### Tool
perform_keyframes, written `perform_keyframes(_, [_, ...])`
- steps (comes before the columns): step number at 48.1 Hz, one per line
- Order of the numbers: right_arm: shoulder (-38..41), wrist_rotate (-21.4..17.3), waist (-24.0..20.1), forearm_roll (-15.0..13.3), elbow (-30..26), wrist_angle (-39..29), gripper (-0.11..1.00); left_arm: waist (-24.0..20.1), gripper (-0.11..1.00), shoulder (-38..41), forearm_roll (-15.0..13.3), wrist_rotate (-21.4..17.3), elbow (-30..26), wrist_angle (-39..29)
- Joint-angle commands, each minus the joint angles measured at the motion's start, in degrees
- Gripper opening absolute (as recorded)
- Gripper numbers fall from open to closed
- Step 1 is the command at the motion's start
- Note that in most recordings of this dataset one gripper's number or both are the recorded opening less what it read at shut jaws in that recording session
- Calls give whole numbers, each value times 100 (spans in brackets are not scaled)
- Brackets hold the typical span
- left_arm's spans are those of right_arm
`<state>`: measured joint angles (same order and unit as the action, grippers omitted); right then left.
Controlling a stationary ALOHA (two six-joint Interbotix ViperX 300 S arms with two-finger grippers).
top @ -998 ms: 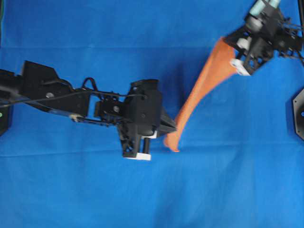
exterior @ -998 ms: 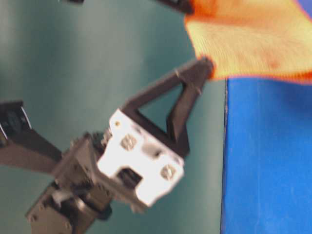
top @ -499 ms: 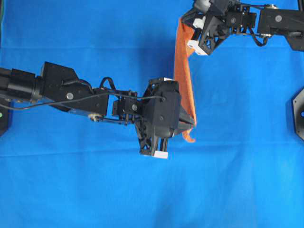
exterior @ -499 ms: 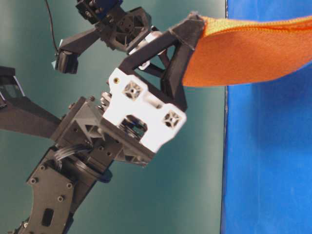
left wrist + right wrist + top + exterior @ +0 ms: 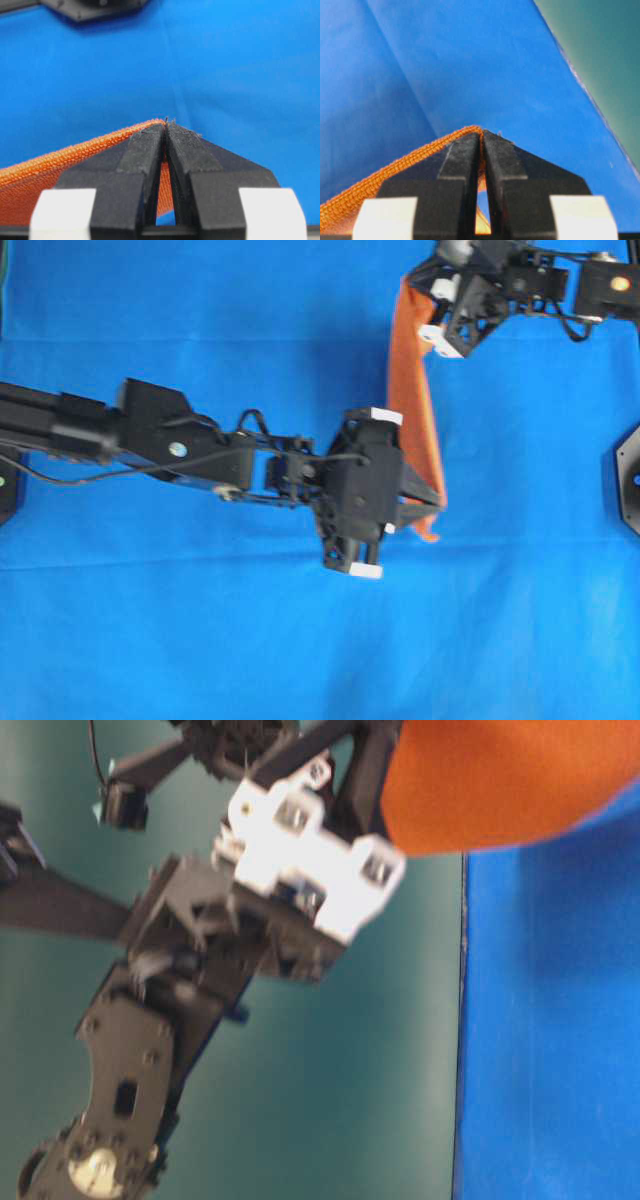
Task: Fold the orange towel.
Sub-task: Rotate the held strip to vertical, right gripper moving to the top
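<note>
The orange towel (image 5: 411, 390) hangs off the table as a narrow taut band between my two grippers. My right gripper (image 5: 411, 292) is shut on its far end at the top of the overhead view. At the near end my left gripper (image 5: 436, 503) is shut on it, and a short corner sticks out past the fingertips. The left wrist view shows the stitched hem of the towel (image 5: 65, 159) pinched at the closed tips of the left gripper (image 5: 165, 124). In the right wrist view the towel (image 5: 395, 165) is clamped the same way by the right gripper (image 5: 481, 131).
A large blue cloth (image 5: 200, 640) covers the table under both arms. Its edge (image 5: 463, 1020) meets a teal-green surface in the table-level view. A black base (image 5: 630, 480) sits at the right edge of the overhead view.
The towel went from slanting to nearly straight as my right gripper swung left. Since then both grippers have shifted right, still holding it.
</note>
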<state>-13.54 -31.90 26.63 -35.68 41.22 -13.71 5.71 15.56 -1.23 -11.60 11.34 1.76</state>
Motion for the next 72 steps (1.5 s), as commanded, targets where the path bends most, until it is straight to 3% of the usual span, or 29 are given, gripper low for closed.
perform_keyframes(1, [-387,-53,176,-26,123,-44,3,202,2,79,-9,-97,-457,88])
perform_keyframes(7, [-624,-62,167,-9,343,-185,3,202,2,457,-9,-141,-896,53])
perform_keyframes(14, [-642,-70,167,44,396,-185,3,202,2,536,-9,-149,-914,-70])
perform_keyframes(33, [712,-62,-26,44,-308,677,3,255,2,-141,-26,519,747,-35])
perform_keyframes(47, [1450,18,-255,44,-888,782,3,272,2,-589,-26,967,1854,202])
perform_keyframes(72, [1573,44,-316,18,-958,853,3,272,2,-527,-26,967,2065,475])
